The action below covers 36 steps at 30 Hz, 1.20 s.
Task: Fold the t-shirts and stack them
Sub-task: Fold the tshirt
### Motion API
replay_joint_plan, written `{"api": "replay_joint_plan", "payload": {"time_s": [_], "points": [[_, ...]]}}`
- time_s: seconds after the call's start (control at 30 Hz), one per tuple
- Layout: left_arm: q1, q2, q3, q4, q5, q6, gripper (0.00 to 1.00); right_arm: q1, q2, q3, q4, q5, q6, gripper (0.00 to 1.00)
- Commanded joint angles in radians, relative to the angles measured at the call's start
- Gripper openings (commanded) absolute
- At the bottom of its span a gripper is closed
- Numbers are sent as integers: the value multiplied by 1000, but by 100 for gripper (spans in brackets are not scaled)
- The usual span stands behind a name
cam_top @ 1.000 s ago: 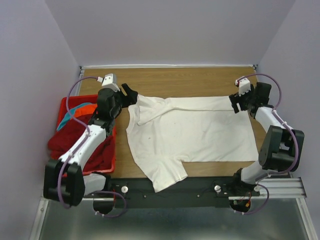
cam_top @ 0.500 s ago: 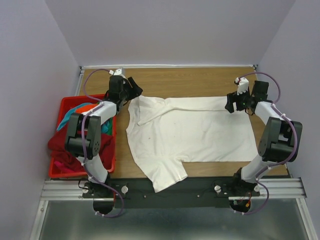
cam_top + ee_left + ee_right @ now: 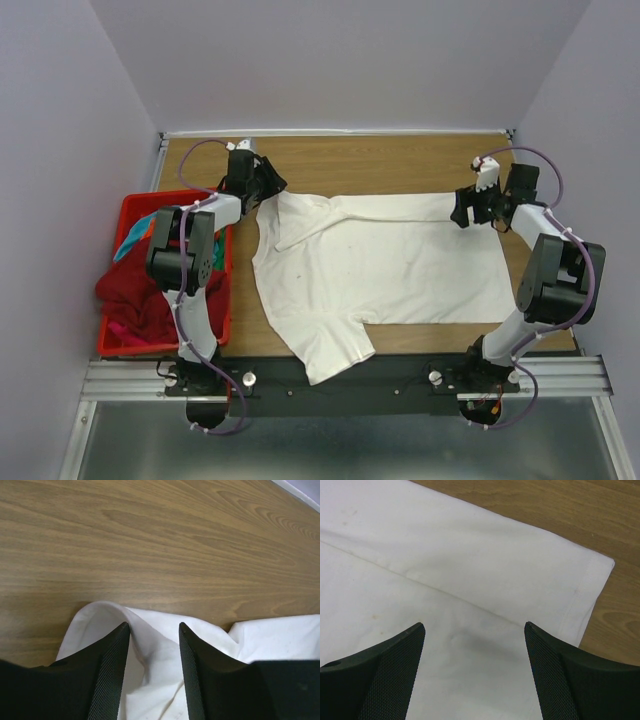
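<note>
Top view: light is even and diffuse from above, no hard shadows, only soft shade beneath my arms. The white t-shirt [image 3: 400,260] is bright, nearly clipped, with little weave detail. The walls read flat.
Left wrist: the wooden table [image 3: 150,540] grain is sharp with no glare. My left fingers [image 3: 107,680] are dark and their mesh is only just readable.
Right wrist: there's a faint grey shadow on the shirt between my right fingers [image 3: 385,680]. The seam is crisp and the exposure fine.
</note>
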Motion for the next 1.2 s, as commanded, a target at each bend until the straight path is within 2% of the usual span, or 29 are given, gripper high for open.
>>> {"api": "replay_joint_plan", "payload": {"time_s": [0.0,0.37,0.53,0.6,0.63,0.73,0.77,1.0,1.17], "points": [[11,33,26,-11,-9,-4,50,-19,-8,-18,-16,-37,13,87],[30,40,6,-16,18,-2,49,-51,-17,-20,-16,-68,17,87],[31,80,26,-24,55,-10,46,-57,-20,-23,-14,-75,17,87],[31,91,29,-25,64,-11,41,-59,-22,-24,-16,-78,17,87],[33,93,27,-21,69,-16,30,-60,-22,-26,-16,-80,17,87],[31,56,3,-14,52,-16,5,-65,-25,-29,-15,-81,14,87],[31,39,-8,-7,43,-16,2,-66,-24,-30,-16,-81,13,86],[36,-147,-126,-8,-104,-11,0,-80,-17,-29,-16,-84,10,87],[46,-127,-174,-5,-106,-31,0,-88,-13,-26,-16,-78,10,87]]}}
